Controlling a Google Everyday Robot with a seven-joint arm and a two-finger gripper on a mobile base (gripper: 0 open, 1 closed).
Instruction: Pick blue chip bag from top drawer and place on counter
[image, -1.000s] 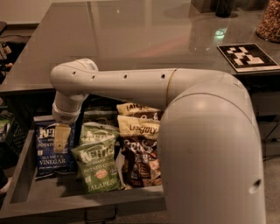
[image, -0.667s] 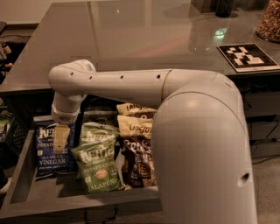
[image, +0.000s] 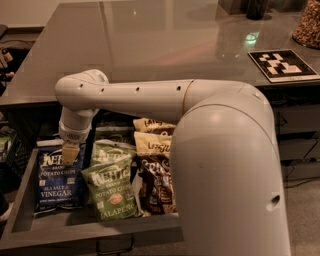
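The blue chip bag (image: 59, 182), navy with white "Sea Salt & Vinegar" lettering, lies flat at the left of the open top drawer (image: 20, 200). My gripper (image: 70, 153) hangs from the white arm and points down over the bag's top edge, touching or just above it. The glossy grey counter (image: 160, 35) spreads behind the drawer.
Green jalapeno bags (image: 112, 190) lie right of the blue bag, with tan-topped brown bags (image: 155, 145) further right. My white arm's large elbow (image: 230, 175) covers the drawer's right side. A black-and-white marker tile (image: 282, 65) and a jar (image: 307, 25) sit on the counter's far right. The drawer handle (image: 115, 246) is at the front.
The arm's large elbow has shifted slightly left. The gripper stays over the blue bag's top edge, and that bag has shifted slightly toward the drawer's front; the other bags have not moved.
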